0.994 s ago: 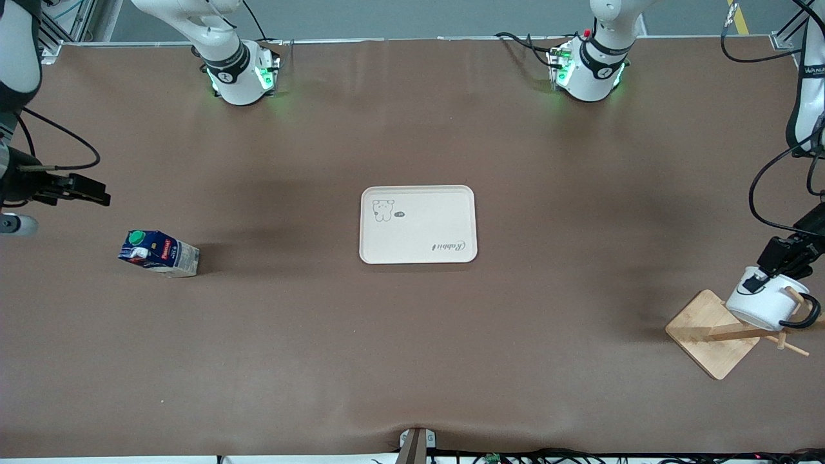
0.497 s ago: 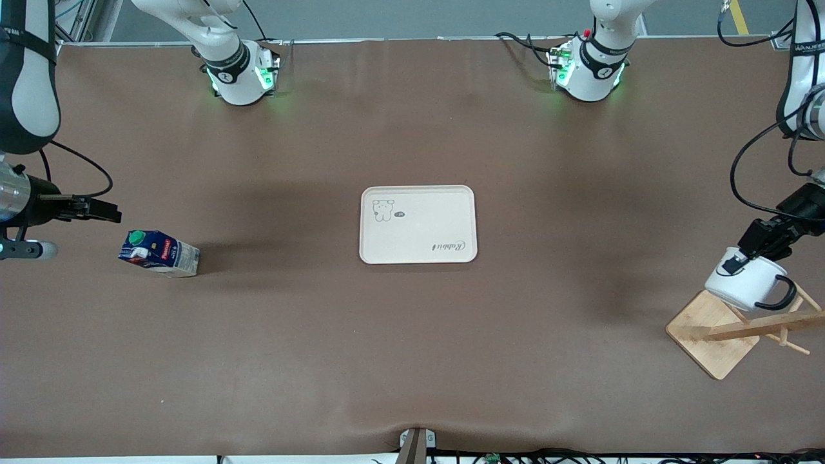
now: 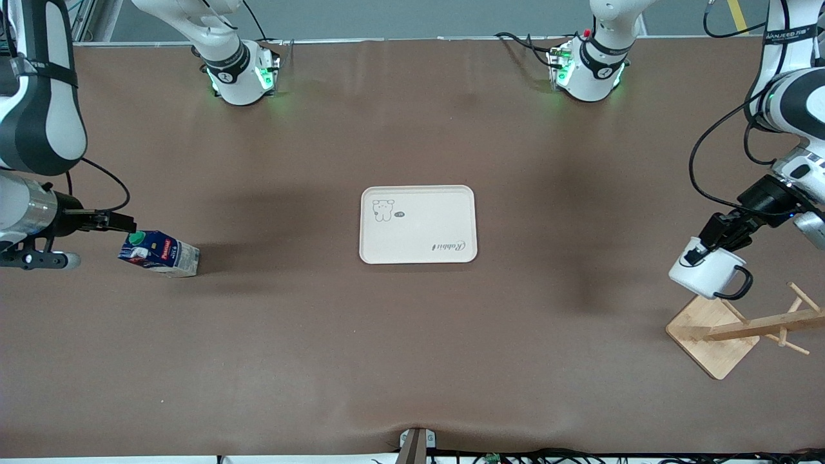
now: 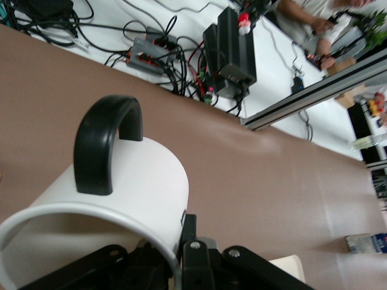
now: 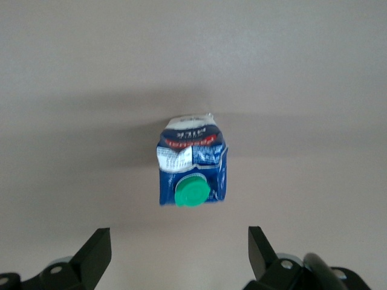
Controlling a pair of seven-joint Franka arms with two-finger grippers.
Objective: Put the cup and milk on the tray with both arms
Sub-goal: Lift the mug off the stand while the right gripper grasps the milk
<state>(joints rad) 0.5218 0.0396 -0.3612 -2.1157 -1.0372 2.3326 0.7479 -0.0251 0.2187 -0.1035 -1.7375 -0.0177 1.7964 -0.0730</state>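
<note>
Milk, in a small dark-blue carton with a round green cap, red label and white lower part, stands on the brown table near the right arm's end. We see the right gripper beside its cap, fingers spread wide and holding nothing. At the table's centre lies the flat cream rectangular tray with rounded corners and a bear drawing, bare. Toward the left arm's end, the left gripper is clenched on the rim of the small white mug with a black handle, holding it tilted in the air above the bamboo mug rack, clear of its pegs.
</note>
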